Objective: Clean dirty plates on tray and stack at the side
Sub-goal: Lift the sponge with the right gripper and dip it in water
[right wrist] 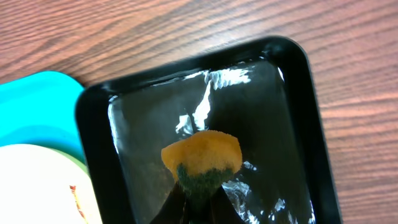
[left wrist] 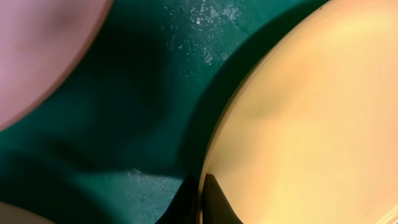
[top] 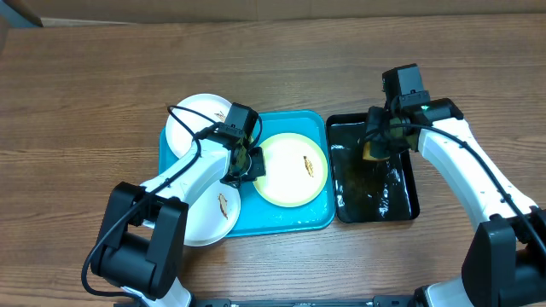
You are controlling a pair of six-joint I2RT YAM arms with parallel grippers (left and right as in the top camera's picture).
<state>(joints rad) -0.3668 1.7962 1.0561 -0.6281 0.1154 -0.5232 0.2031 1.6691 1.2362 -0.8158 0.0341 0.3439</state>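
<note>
A brown wood-grain desk carries a large turquoise plastic tray with rounded corners and a raised rim. Three smooth, round, flat plates rest on it. A white plate with a small brown smear overhangs the tray's far left corner. A second white plate, marked with a small brown smear, overhangs the near left corner. A yellow-green-rimmed plate lies flat in the tray's right half, with a brown smear near its centre.

The left pincer sits at this rimmed plate's left edge. In the left wrist view its dark fingertips stand close together, closed on the plate's thin rim. The tray floor beside them shows fine pale speckles.

Just right of the turquoise tray lies a smaller black plastic tray, glossy and wet, with bright reflections on its floor. Over it, the right pincer is closed on a sponge of soft yellow foam with a rough dark green scouring layer. Whether the sponge touches the wet floor cannot be told.
</note>
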